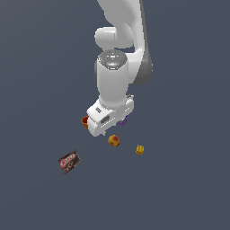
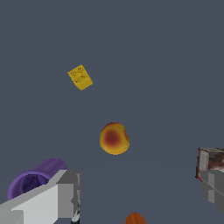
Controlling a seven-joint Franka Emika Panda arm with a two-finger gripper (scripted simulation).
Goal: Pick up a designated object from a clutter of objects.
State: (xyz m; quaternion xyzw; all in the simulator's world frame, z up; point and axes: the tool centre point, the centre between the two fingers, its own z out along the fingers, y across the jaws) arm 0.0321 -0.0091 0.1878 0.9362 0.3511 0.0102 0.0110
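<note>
The gripper [image 2: 135,192] stands open above the ball [image 2: 114,138] (apparently untouched), purple cup [image 2: 35,180] beside one finger.

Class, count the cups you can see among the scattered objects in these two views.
2. The orange cup peeks out at the exterior view's left of the gripper; the purple cup stands upright behind it. More could be hidden.

A bare simulated test scene: my white arm [image 1: 117,76] over a featureless, render-flat grey floor [image 1: 188,188].
</note>
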